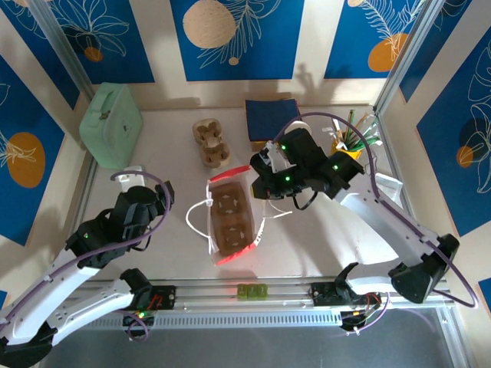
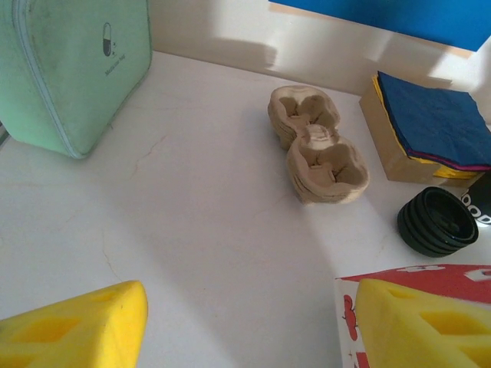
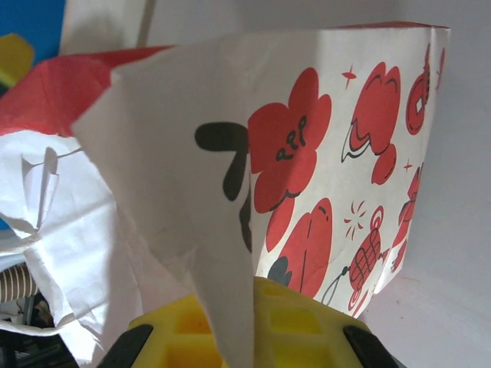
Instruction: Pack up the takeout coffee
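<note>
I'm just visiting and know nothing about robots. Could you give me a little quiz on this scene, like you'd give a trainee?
1. True or false: the left tool is open and holds nothing.
2. What lies inside the bag? A) a cup tray B) napkins C) lids
3. Which tool pinches the bag's paper edge?

Key
1. True: its fingers stand apart with bare table between them.
2. A: the top view shows the tray inside the bag.
3. The right tool: the paper runs down between its fingers.
</note>
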